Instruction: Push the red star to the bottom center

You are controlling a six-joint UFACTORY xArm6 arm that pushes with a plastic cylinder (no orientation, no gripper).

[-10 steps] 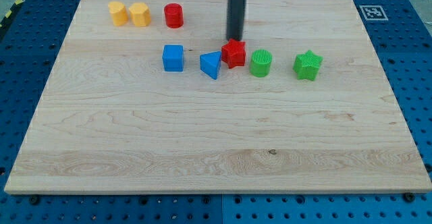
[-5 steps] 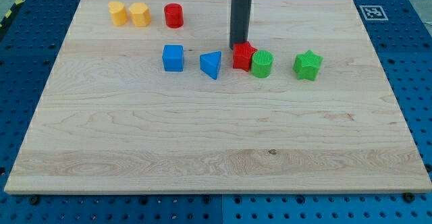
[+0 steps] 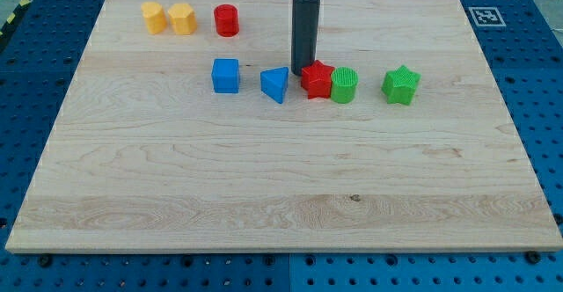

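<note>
The red star lies on the wooden board, a little above its middle. It touches the green cylinder on its right. My tip stands at the star's upper left edge, touching it or nearly so. The blue triangle lies just left of the star, with a small gap between them.
A blue cube lies left of the triangle. A green star lies right of the green cylinder. Two yellow blocks and a red cylinder sit near the top left. A marker tag is at the board's top right corner.
The red star has slid right, away from the blue triangle, until it touches the green cylinder, which shifted slightly right. My tip moved to the star's upper left.
</note>
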